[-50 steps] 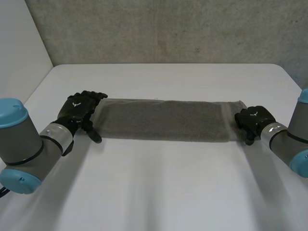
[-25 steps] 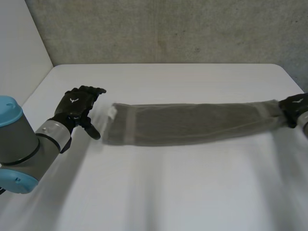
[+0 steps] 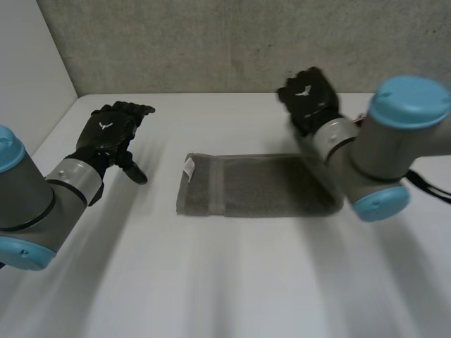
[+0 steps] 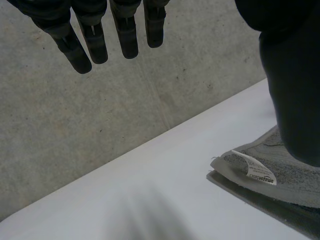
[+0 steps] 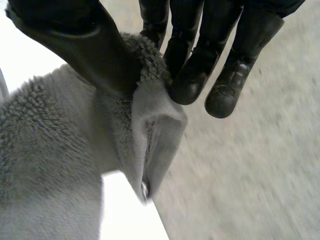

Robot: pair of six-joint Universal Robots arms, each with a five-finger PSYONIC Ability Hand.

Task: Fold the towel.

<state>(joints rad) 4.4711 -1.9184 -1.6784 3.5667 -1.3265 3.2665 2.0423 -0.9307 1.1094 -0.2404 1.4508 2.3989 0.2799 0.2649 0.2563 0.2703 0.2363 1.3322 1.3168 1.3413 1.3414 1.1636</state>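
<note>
I see the grey towel (image 3: pixel 254 186) lying in the middle of the white table (image 3: pixel 211 282). Its small white tag (image 3: pixel 189 166) is at the end nearer my left hand (image 3: pixel 109 134). My right hand (image 3: pixel 306 98) is up in the air over the far side of the table. In its wrist view it pinches one end of the towel between its thumb and fingers (image 5: pixel 187 85). My left hand is off to the side, apart from the towel, with its fingers straight and nothing in it. I think the towel is soft, fluffy and light. It will flop and bend wherever I lift it, and it will not break. It could slip out of a weak pinch, so I want a firm hold right at a corner or along the short edge. The tag end lies loose on the table, so I think a corner there is the best place for my left hand to grab.
</note>
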